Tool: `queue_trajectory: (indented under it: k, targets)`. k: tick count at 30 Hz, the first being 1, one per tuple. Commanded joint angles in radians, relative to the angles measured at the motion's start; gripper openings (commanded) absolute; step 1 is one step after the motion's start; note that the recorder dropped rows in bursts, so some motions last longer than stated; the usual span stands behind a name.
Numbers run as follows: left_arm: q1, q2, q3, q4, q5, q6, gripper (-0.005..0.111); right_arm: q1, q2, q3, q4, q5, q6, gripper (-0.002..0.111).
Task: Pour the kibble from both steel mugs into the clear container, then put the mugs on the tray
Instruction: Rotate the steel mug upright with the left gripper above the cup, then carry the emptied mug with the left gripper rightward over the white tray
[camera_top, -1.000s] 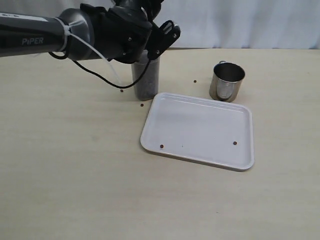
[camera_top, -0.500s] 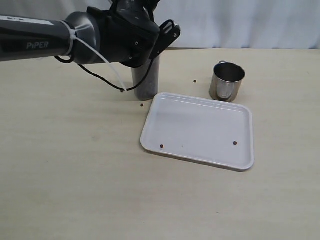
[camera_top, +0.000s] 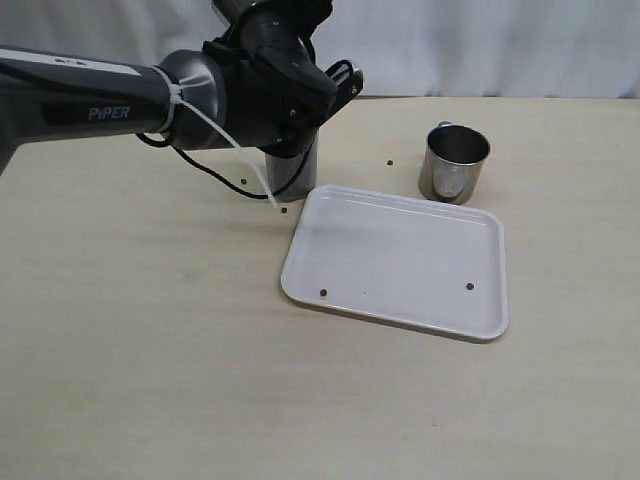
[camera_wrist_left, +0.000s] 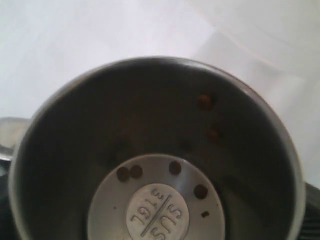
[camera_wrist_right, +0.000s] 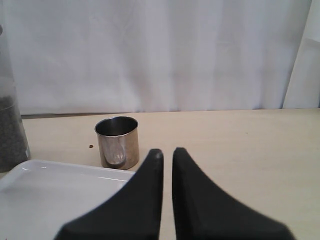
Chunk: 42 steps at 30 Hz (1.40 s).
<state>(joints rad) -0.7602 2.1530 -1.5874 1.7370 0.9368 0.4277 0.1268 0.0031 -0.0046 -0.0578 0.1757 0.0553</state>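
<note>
Over on the left, the left arm (camera_top: 90, 100) reaches in across the table (camera_top: 150, 350), and its left gripper (camera_top: 318, 88) hovers right over the clear container (camera_top: 298, 178). That spot makes sense to us: anything tipped out there drops straight into the tumbler. The wrist camera stares down into the steel mug (camera_wrist_left: 160, 150). The jaws themselves are hidden, but the mug is up off the table, so we judge them clamped on it. Inside we see dull grey walls and a stamped base, with only a handful of kibble (camera_wrist_left: 174, 167) scattered on the bottom and side. This pour looks about done to us. The container stands upright just beside the tray's far left corner, its lower part dark with pellets. Moving right, the tray (camera_top: 400, 250) lies flat and white, carrying no mugs yet, just two stray pellets (camera_top: 469, 286). Another stray (camera_top: 388, 162) sits on the table beyond it. Then the second mug (camera_top: 454, 162) stands upright just behind the tray, shiny, and looks empty. The right gripper (camera_wrist_right: 166, 151) hangs back with its jaws nearly together, holding nothing.
</note>
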Motion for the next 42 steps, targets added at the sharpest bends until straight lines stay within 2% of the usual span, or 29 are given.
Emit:
queue_trajectory:
  k: [1,14,26,39,42]
  targets:
    - [-0.008,0.001,-0.008,0.007,0.042,-0.004,0.0,0.004,-0.003,0.005,-0.002,0.002,0.002,0.005]
    - [-0.008,0.003,-0.008,0.007,0.064,-0.047,0.0,0.004,-0.003,0.005,-0.002,0.002,0.002,0.005]
    - [-0.008,0.001,-0.008,0.007,0.06,-0.229,0.0,0.004,-0.003,0.005,-0.002,0.002,0.002,0.005]
    - [0.022,-0.155,-0.008,-0.376,-0.172,-0.222,0.0,0.004,-0.003,0.005,-0.002,0.002,0.002,0.005]
    - [0.036,-0.177,-0.008,-0.417,-0.194,-0.215,0.0,0.004,-0.003,0.005,-0.002,0.002,0.002,0.005]
